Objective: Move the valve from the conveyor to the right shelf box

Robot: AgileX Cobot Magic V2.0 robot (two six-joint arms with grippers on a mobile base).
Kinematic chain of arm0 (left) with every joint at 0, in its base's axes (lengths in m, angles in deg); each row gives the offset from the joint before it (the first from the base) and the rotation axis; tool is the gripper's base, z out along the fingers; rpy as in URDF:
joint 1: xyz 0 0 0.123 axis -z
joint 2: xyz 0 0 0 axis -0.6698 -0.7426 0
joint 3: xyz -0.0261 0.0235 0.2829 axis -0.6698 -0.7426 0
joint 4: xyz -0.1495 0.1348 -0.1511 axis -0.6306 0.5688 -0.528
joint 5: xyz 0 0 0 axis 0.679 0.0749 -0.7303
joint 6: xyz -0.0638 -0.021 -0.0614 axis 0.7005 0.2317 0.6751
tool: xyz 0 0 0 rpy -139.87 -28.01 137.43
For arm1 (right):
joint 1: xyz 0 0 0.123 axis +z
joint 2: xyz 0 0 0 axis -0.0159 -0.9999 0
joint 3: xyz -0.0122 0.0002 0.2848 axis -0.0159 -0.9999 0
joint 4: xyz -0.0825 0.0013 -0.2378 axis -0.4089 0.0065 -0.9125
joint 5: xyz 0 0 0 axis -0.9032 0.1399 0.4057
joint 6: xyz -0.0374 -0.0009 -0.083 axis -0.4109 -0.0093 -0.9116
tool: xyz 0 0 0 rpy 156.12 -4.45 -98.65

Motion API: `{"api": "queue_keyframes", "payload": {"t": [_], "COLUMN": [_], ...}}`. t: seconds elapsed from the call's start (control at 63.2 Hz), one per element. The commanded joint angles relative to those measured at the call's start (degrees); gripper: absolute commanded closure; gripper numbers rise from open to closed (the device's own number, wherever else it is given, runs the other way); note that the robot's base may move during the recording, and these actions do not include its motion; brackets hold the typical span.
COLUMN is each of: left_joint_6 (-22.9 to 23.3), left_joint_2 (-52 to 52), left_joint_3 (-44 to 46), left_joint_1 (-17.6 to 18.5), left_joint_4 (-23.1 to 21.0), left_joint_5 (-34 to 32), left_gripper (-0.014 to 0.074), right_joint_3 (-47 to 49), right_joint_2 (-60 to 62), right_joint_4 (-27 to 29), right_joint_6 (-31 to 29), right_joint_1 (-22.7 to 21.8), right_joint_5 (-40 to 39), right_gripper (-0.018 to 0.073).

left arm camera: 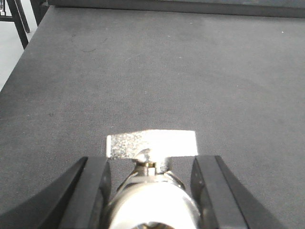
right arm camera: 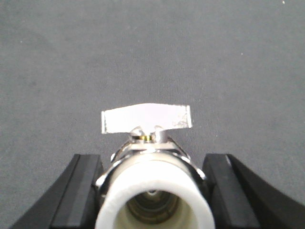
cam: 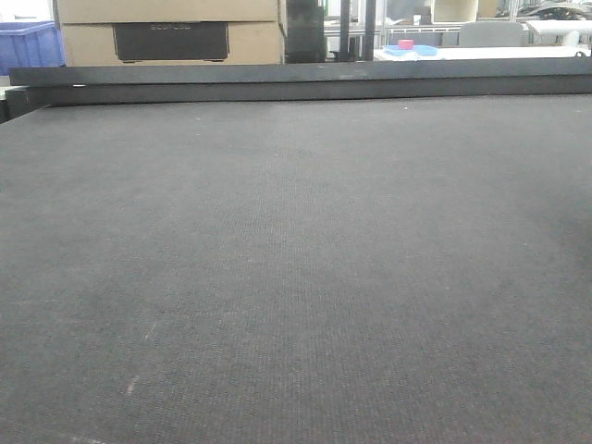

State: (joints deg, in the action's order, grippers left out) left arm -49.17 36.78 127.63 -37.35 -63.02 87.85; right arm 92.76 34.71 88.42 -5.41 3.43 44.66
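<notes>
- Left gripper (left arm camera: 151, 160): two black fingers (left arm camera: 95, 191) press against both sides of one chrome valve (left arm camera: 151, 205), nearest the lens.
- Its flat silver handle (left arm camera: 151, 143) lies crosswise, above the conveyor (left arm camera: 152, 71). Contact with the conveyor cannot be determined.
- Right gripper (right arm camera: 153, 157): two black fingers (right arm camera: 81, 191) are closed against one white-collared valve (right arm camera: 152, 195), open bore toward the lens.
- A pale handle (right arm camera: 145, 118) lies crosswise above the conveyor; contact with it again cannot be determined.
- No marking is legible on either valve.
- Front view: the conveyor shows dark grey woven belt with pale scuffs, and one black rail (cam: 296, 79) on its far edge.
- Beyond the conveyor: stacked cardboard boxes (cam: 166, 28) with one dark label (cam: 171, 40), text too blurred to read, and one blue bin (cam: 28, 42) at far left.
</notes>
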Motion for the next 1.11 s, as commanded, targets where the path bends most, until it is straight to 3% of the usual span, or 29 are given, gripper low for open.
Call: {"api": "queue_keyframes", "payload": {"t": [0.0, 1.092], "left_joint_6": [0.13, 0.13], "left_joint_2": [0.53, 0.53], "left_joint_3": [0.36, 0.36], "left_joint_1": [0.34, 0.34], "left_joint_4": [-0.78, -0.78], "left_joint_5": [-3.43, -3.43], "left_gripper": [0.0708, 0.0708], "right_joint_3": [0.44, 0.44], "right_joint_2": [0.65, 0.51], "right_joint_4": [-0.16, -0.16], "right_joint_6": [-0.20, -0.20], "right_joint_1": [-0.11, -0.11], "right_joint_5": [-4.66, -5.01], "right_gripper": [0.0722, 0.0722]}}
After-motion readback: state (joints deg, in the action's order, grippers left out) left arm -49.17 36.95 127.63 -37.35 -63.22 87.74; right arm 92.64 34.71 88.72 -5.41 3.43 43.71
